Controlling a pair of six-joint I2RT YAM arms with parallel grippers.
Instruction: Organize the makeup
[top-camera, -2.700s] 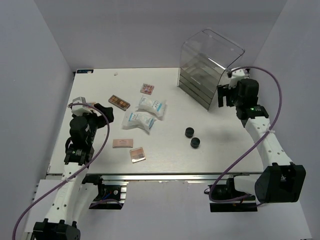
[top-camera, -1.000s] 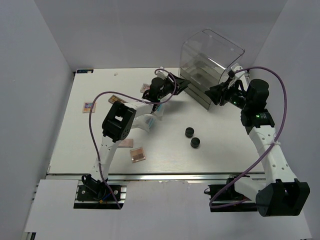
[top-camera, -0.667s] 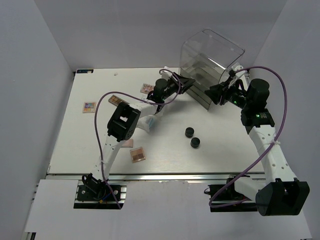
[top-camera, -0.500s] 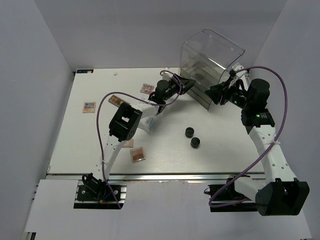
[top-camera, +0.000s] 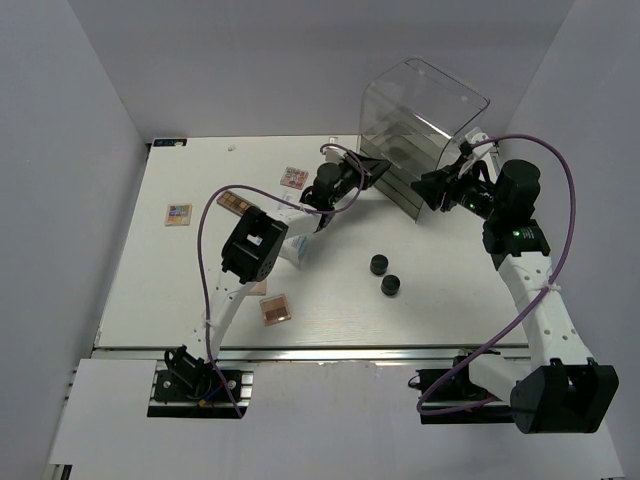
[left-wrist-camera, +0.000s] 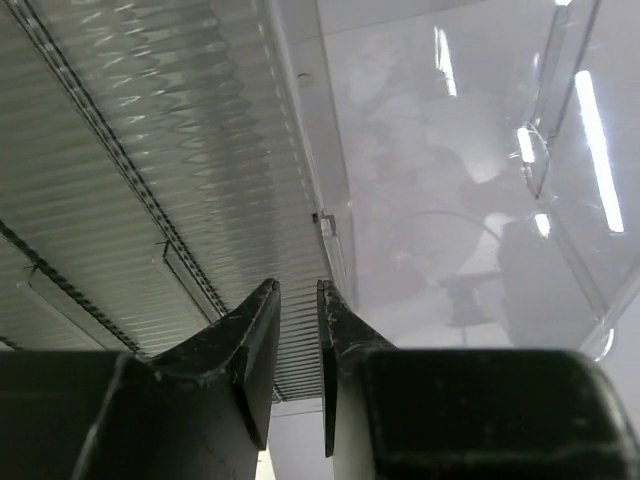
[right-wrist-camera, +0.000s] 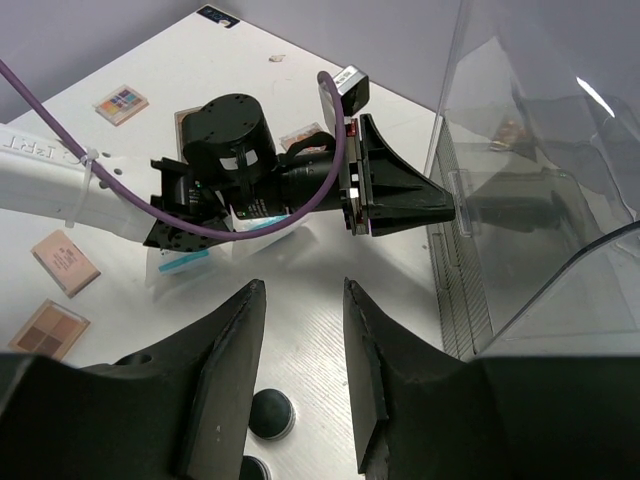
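Acrylic drawer box (top-camera: 420, 130) — your left end effector (left-wrist-camera: 297, 290) noses its drawer tab (right-wrist-camera: 460, 203), nearly closed. You cannot tell whether it grips, though it is likely there to pull. Your right end effector (right-wrist-camera: 302, 288) hovers spread, empty — makeup (top-camera: 275, 309) lies loose on the counter (top-camera: 450, 290).

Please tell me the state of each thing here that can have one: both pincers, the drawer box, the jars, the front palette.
Left pincer: nearly shut, nothing between the fingers, tips at the drawer front.
Right pincer: open, empty.
Clear drawer box: upright, drawers look closed.
Black jars: both upright, they look closed.
Front palette: flat on the table, colour pans showing.
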